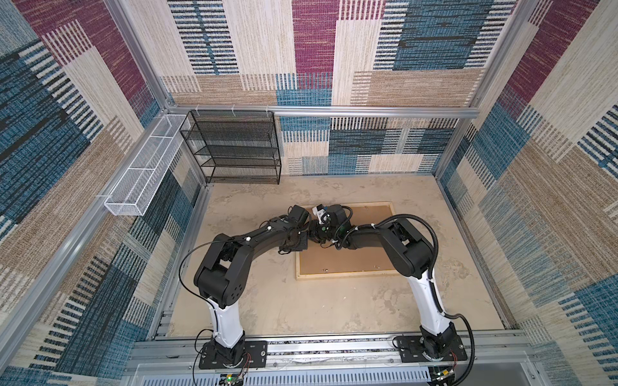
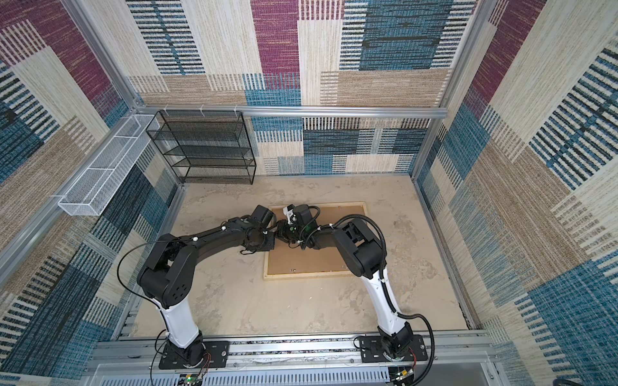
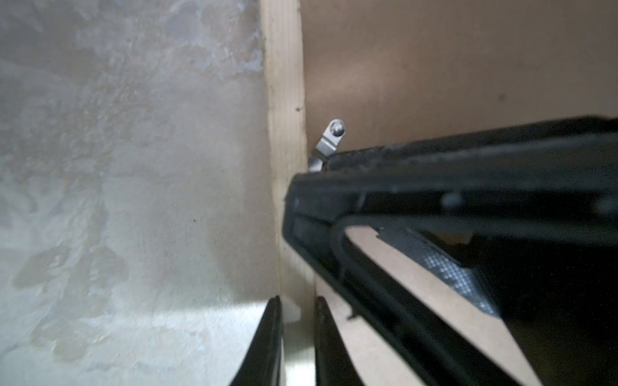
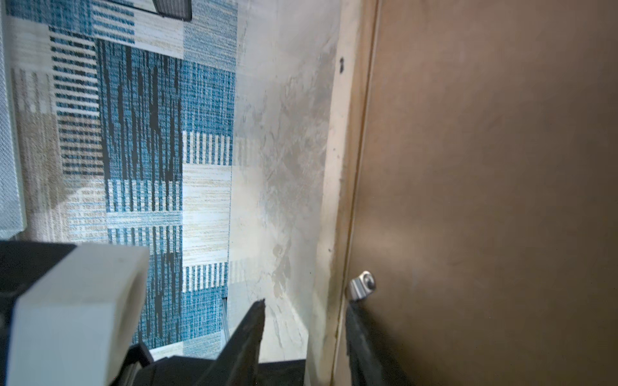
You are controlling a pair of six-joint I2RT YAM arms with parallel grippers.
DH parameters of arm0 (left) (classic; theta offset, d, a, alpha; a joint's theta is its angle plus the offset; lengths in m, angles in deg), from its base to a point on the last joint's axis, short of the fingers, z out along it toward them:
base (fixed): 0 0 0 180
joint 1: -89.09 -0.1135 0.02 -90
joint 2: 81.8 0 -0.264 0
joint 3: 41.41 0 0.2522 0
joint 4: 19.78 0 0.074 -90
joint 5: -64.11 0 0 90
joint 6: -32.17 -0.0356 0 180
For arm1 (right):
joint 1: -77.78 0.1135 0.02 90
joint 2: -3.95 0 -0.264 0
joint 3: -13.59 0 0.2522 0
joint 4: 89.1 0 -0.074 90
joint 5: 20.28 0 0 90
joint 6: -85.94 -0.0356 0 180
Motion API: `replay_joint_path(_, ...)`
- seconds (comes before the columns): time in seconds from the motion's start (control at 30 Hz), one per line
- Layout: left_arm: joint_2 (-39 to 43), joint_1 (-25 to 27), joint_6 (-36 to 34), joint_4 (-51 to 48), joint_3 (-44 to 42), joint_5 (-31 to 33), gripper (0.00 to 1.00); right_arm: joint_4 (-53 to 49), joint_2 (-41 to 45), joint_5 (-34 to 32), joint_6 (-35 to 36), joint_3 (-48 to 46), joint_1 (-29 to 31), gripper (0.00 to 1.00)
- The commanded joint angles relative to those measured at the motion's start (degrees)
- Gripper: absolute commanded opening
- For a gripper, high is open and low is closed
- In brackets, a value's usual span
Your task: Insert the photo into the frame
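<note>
At the left rail of the frame (image 1: 334, 276), the left fingers (image 3: 267, 341) are clamped on it and the right fingers (image 4: 245, 337) are spread astride it. The frame, flat on the desk (image 1: 301, 310), is judged stiff, light and best held by its rails. No photo is seen.

Your booth's walls (image 1: 317, 50) at 9, 12 and 3 o'clock are clad in woven patchwork panels of blue, magenta, beige and cream stripes, framed by aluminium struts (image 1: 368, 112). At 11 o'clock a black mesh shelf rack (image 1: 234, 147) sits against the back wall. At 10 o'clock a white mesh basket (image 1: 143, 173) hangs on the side wall. The tabletop (image 1: 301, 310) is mottled beige and evenly lit. An aluminium rail (image 1: 334, 349) runs along 6 o'clock.
</note>
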Motion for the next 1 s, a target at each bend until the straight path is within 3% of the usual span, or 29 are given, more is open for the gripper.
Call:
replay_joint_path(0.0, -2.1, 1.1, -3.9, -0.5, -0.5, -6.7, 0.07, -3.0, -1.4, -6.6, -6.0, -0.6, 0.4, 0.43)
replay_joint_path(0.23, -1.8, 1.6, -4.5, 0.3, -1.6, -7.8, 0.06, -0.8, -1.8, -11.0, -11.9, -1.7, 1.3, 0.43)
replay_joint_path(0.57, -0.5, -0.5, -0.7, 2.2, -3.7, -7.0, 0.06, -1.1, 2.0, -12.6, -10.7, -5.5, 1.7, 0.43)
replay_joint_path(0.97, 0.6, -0.5, -1.4, 2.9, -4.6, -8.1, 0.06, -2.1, -1.0, -12.0, -10.0, -0.9, 1.8, 0.42)
